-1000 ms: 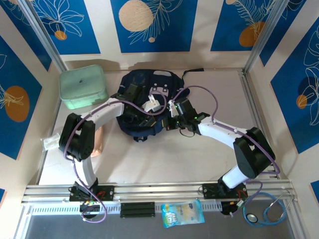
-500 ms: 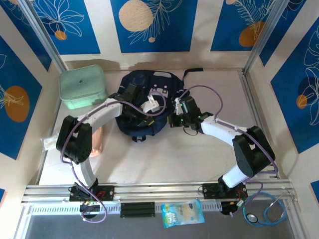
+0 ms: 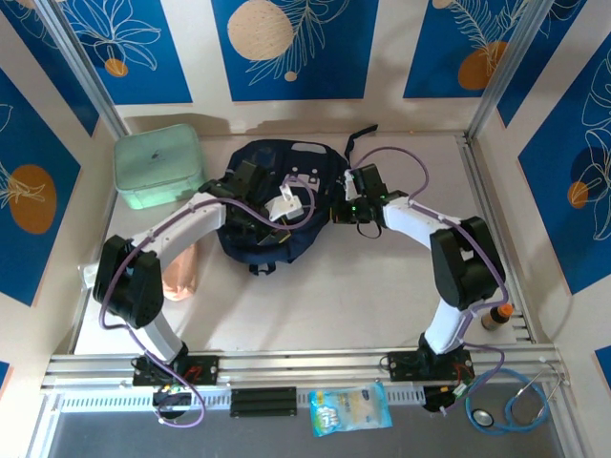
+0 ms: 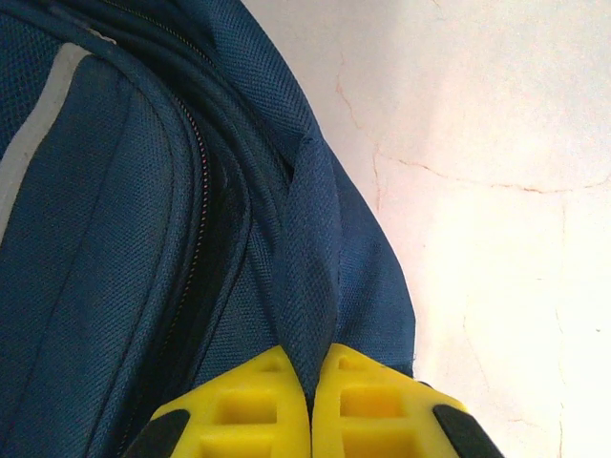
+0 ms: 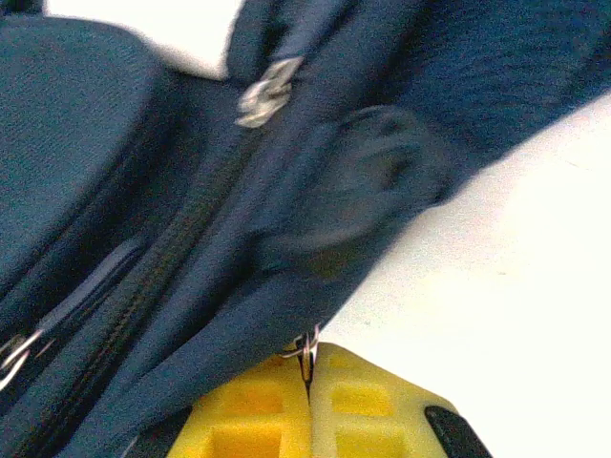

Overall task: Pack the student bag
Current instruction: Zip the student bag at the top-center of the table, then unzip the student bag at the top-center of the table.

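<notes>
Far left of the worktop [image 3: 334, 296]: mint lidded box [image 3: 158, 167], well apart from the work.

Left claw [image 4: 312, 382]: closed hard on a raised fold of navy cloth, on the near side of the student bag [image 3: 263, 157] beside a zip line [image 4: 196, 219] and a pale stripe [image 4: 38, 143].

Bag itself: flat at back-centre of the worktop, between the two claws, white-patched front pocket facing up.

Handling, as a judgement:
- Limp woven fabric with no stiffness, probably light, going by the slumped outline.
- Expect a pinch to raise only a ridge of cloth, not the whole bag.
- Coarse weave, so good friction. Nothing fragile on show.
- Best holds: seam folds, straps, top loop, zip pulls.
- Opposed holds on both flanks useful for tensioning a zip.

Right claw [image 5: 307, 372]: closed, with a small metal ring [image 5: 307, 345] nipped between the tips at the bag's right edge, likely a zip pull. Small smooth metal, liable to slip free under a sideways tug.

Hard to make out:
- Main compartment open or zipped: cannot tell.
- Inside of the bag unseen.
- Right wrist view blurred, with a second silvery pull [image 5: 267, 91] indistinct.
- From above, near edge of the bag partly covered by arms and cable.
- Claw fingers cut off at the bottom of both wrist views.
</notes>
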`<state>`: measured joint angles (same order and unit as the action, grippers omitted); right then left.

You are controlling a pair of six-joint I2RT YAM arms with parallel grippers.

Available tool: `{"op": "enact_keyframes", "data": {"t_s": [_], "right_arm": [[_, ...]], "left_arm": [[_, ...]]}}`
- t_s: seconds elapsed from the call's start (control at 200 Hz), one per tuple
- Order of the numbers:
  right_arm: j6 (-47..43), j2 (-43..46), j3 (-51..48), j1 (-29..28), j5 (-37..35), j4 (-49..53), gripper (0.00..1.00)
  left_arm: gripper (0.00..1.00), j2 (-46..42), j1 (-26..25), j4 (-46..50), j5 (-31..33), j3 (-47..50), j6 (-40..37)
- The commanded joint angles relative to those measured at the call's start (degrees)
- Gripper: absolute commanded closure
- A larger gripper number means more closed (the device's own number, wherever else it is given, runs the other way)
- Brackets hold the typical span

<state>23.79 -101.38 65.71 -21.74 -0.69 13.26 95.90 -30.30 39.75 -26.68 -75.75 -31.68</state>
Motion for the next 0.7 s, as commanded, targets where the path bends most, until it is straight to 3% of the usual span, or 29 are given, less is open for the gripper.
{"op": "enact_keyframes", "data": {"t_s": [0.0, 0.095, 0.135, 0.24, 0.32, 0.445, 0.565, 0.695], "right_arm": [[5.53, -1.45, 4.59, 2.32, -7.63, 5.49, 0.95], [7.79, -0.13, 4.52, 2.30, -7.05, 6.19, 0.85], [7.85, 0.85, 4.40, 2.18, -5.25, 6.30, 0.78], [6.52, 5.74, 1.64, 1.30, -1.14, 4.10, 0.62], [6.76, 10.32, -0.68, 0.99, -0.94, 3.89, 0.52], [9.24, 17.77, -5.88, 1.84, -0.79, 2.61, 0.37], [10.70, 23.41, -11.00, 2.31, -0.72, 0.89, 0.30], [12.15, 26.32, -14.23, 2.31, -0.98, 1.19, 0.28]], "left_arm": [[1.00, -3.31, -1.21, 6.05, -3.73, 1.45, -0.76], [1.00, -3.38, -1.45, 5.04, -4.75, 2.04, -0.08], [0.90, -3.74, -1.58, 4.08, -4.93, 2.43, 0.22], [0.86, -4.92, -1.59, 3.32, -5.52, 2.71, 0.44], [0.61, -5.69, -1.53, 2.26, -3.23, 2.60, 0.95], [0.47, -5.94, -1.60, 0.54, 2.90, 2.00, 2.93], [0.40, -4.34, -1.60, -2.00, 10.12, 1.33, 5.40], [0.40, -0.83, -2.51, -2.27, 15.85, -0.78, 6.71]]}}
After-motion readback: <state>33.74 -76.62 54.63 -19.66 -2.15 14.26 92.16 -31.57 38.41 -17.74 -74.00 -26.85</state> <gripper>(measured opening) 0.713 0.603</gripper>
